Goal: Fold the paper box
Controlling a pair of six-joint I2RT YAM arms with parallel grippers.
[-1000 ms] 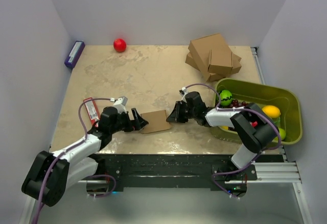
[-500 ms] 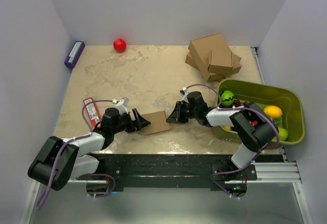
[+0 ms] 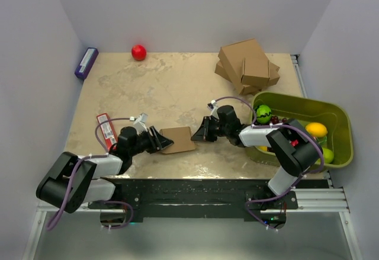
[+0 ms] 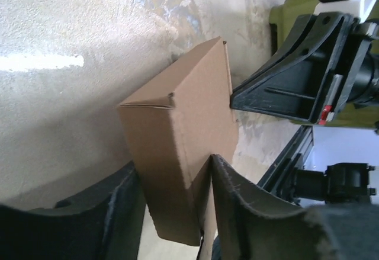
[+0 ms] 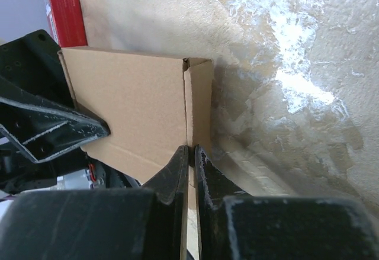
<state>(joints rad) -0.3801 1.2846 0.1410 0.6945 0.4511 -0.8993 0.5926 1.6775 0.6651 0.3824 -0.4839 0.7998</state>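
Brown paper box (image 3: 179,140) between both end effectors (image 3: 160,140) (image 3: 194,135)

Left arm (image 3: 98,164), right arm (image 3: 260,134) — black joints, white link shells, lilac cables (image 3: 97,131); left claw (image 3: 160,141), right claw (image 3: 195,134) black, wedge-shaped, scuffed.

A beige marbled tabletop (image 3: 172,88) carries a small red ball (image 3: 138,52) at its far edge and a purple oblong box (image 3: 86,63) against the left wall. A flat red packet (image 3: 106,128) lies near the left side. A stack of brown cardboard boxes (image 3: 247,64) sits far right, just beyond an olive-green plastic tub (image 3: 340,124) holding a striped green ball (image 3: 263,114), dark grapes (image 3: 277,119) and a yellow lemon (image 3: 314,130).
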